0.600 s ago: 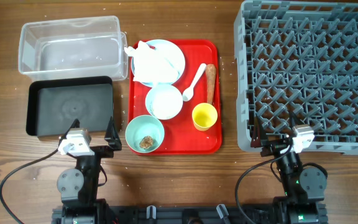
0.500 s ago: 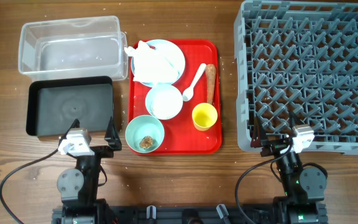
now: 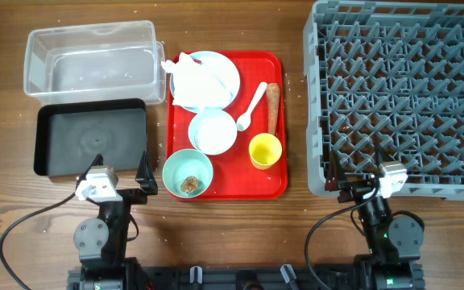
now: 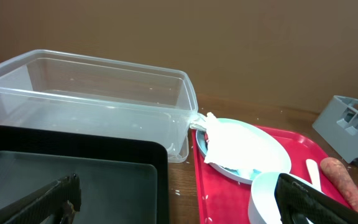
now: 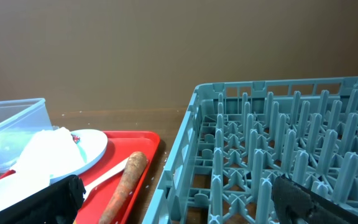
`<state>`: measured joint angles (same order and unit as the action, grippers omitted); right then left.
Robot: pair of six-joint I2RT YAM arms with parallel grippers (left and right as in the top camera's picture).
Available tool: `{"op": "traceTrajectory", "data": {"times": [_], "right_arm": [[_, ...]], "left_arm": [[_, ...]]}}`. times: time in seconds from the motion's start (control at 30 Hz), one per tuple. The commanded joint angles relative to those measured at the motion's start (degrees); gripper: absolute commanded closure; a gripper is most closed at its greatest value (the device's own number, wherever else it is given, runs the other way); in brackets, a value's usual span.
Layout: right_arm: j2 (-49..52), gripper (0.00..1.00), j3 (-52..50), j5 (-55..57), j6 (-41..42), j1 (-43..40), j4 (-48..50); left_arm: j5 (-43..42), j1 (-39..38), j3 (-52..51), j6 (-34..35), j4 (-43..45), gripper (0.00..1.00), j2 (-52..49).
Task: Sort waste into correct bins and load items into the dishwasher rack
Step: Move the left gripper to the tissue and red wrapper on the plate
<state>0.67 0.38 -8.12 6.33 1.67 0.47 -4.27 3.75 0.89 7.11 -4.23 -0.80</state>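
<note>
A red tray holds a light blue plate with crumpled white paper on it, a white bowl, a white spoon, a carrot, a yellow cup and a light green bowl with food scraps. The grey-blue dishwasher rack stands at the right. My left gripper is open and empty near the tray's front left corner. My right gripper is open and empty at the rack's front edge. The carrot and paper show in the wrist views.
A clear plastic bin stands at the back left. A black bin lies in front of it. Both bins hold nothing. Bare wooden table lies between the tray and the rack.
</note>
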Motion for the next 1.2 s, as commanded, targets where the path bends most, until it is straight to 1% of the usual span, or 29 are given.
{"op": "traceTrajectory", "data": {"times": [0.0, 0.13, 0.27, 0.33, 0.37, 0.43, 0.47, 0.5, 0.57, 0.7, 0.73, 0.8, 0.83, 0.87, 0.93, 0.97, 1.0, 1.03, 1.07, 1.1, 1.17], "right_arm": [[-0.39, 0.00, -0.09, -0.52, -0.20, -0.24, 0.28], [-0.39, 0.00, -0.09, -0.52, -0.20, -0.24, 2.56], [-0.39, 0.00, -0.09, -0.55, -0.15, -0.26, 8.66], [-0.39, 0.00, -0.07, -0.98, -0.17, -0.24, 13.51], [-0.39, 0.00, -0.07, -1.01, -0.17, -0.24, 15.82], [-0.39, 0.00, 0.09, -1.01, -0.20, -0.24, 20.00], [-0.39, 0.01, 0.70, -1.18, -0.17, -0.26, 20.06], [-0.39, 0.00, 1.25, -2.38, -0.24, -0.24, 20.04], [-0.39, 0.00, 2.29, -4.61, -0.28, -0.24, 20.13], [0.81, 0.00, 5.70, -4.81, -0.42, -0.26, 20.13], [2.89, 0.00, 7.76, -7.19, -3.13, -0.26, 20.09], [7.76, 0.00, 12.17, -9.64, -5.79, -0.26, 19.02], [10.75, 0.00, 14.84, -10.10, -6.45, -0.26, 18.23], [18.93, 0.00, 22.01, -12.20, -6.80, -0.26, 16.63], [24.76, 0.00, 26.77, -15.17, -7.82, -0.26, 14.84], [32.15, 0.00, 32.74, -18.75, -7.82, -0.26, 10.86], [35.82, 0.00, 35.58, -20.39, -7.80, -0.26, 8.46], [41.94, 0.00, 40.52, -22.80, -7.80, -0.26, 3.26], [46.03, 0.00, 44.02, -24.30, -7.82, -0.26, -0.76], [49.62, 0.00, 47.23, -25.42, -7.82, -0.26, -4.59], [55.82, 0.01, 52.68, -26.51, -7.85, -0.26, -11.80]], "left_arm": [[0.74, -0.26, -0.57, -0.48, 0.17, 0.00, 0.63], [0.74, -0.26, -0.57, -0.48, 0.17, 0.00, 0.63], [0.50, -0.26, -0.55, -0.46, 1.09, 0.00, 0.63], [-1.77, -0.26, -0.55, -0.48, 2.05, 0.00, 0.63], [-2.32, -0.26, -0.55, -0.46, 3.48, 0.00, 0.63], [-5.31, -0.26, -0.55, -0.46, 10.73, 0.00, 0.63], [-6.69, -0.26, -0.44, -0.46, 14.82, 0.00, 0.63], [-7.13, -0.26, -0.04, -0.31, 16.61, 0.00, 0.63], [-7.80, -0.26, 2.03, -0.26, 16.85, 0.00, 0.52], [-7.93, -0.26, 7.54, -0.31, 16.44, 0.00, -1.68], [-7.98, -0.26, 10.38, -0.28, 16.02, 0.00, -4.13], [-8.41, -0.26, 16.04, -0.79, 11.89, 0.00, -8.94], [-8.39, -0.26, 20.06, -0.76, 8.28, 0.00, -12.41], [-8.39, -0.26, 29.44, -1.01, 0.07, 0.00, -20.74], [-9.35, -0.26, 36.30, -3.54, -5.57, 0.00, -27.17], [-9.84, -0.26, 45.00, -5.46, -12.66, 0.00, -35.91], [-9.88, -0.28, 49.77, -5.44, -16.37, 0.00, -40.94], [-9.88, -0.28, 55.80, -5.44, -21.16, 0.00, -47.30], [-9.86, -0.70, 62.51, -5.46, -26.56, 0.00, -54.23], [-9.86, -1.33, 67.38, -5.53, -30.25, 0.00, -59.10], [-9.73, -4.83, 79.80, -8.57, -38.97, 0.00, -72.26]]}}
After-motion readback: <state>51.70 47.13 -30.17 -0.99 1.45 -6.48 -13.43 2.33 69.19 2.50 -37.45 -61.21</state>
